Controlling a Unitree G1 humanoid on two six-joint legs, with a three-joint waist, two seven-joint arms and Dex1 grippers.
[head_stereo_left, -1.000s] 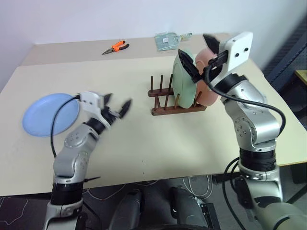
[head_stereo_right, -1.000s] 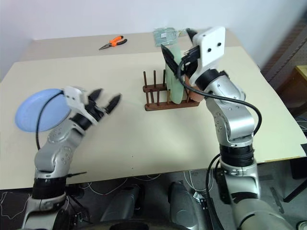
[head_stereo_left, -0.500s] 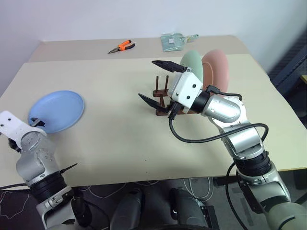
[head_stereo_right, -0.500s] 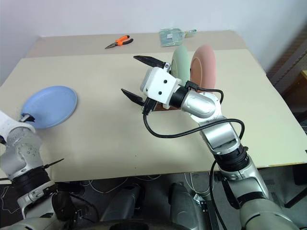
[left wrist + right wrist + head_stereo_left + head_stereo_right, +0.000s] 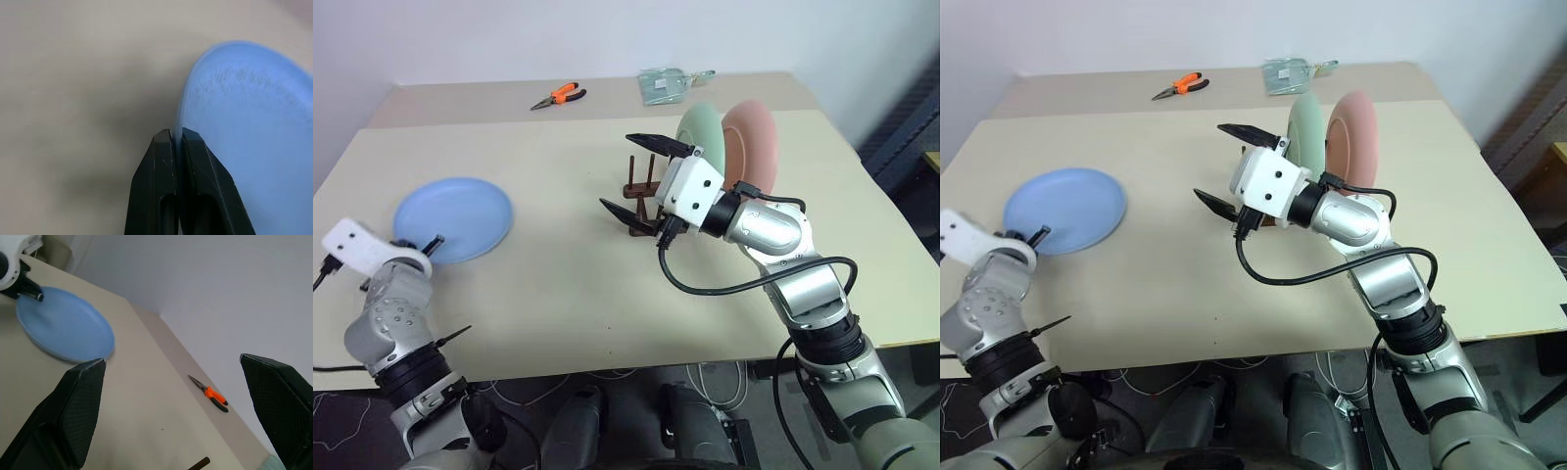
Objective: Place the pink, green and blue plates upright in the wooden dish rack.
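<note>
Left pincer (image 5: 177, 139) clamped on rim of flat round blue plate (image 5: 453, 217) at left of beige surface (image 5: 558, 264), right pincer (image 5: 641, 181) wide; next: lift, tilt upright, carry toward dark wooden dish rack (image 5: 639, 192) at centre.

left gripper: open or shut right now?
Shut. The left gripper's two black fingers pinch the rim of the blue plate on the table.
</note>
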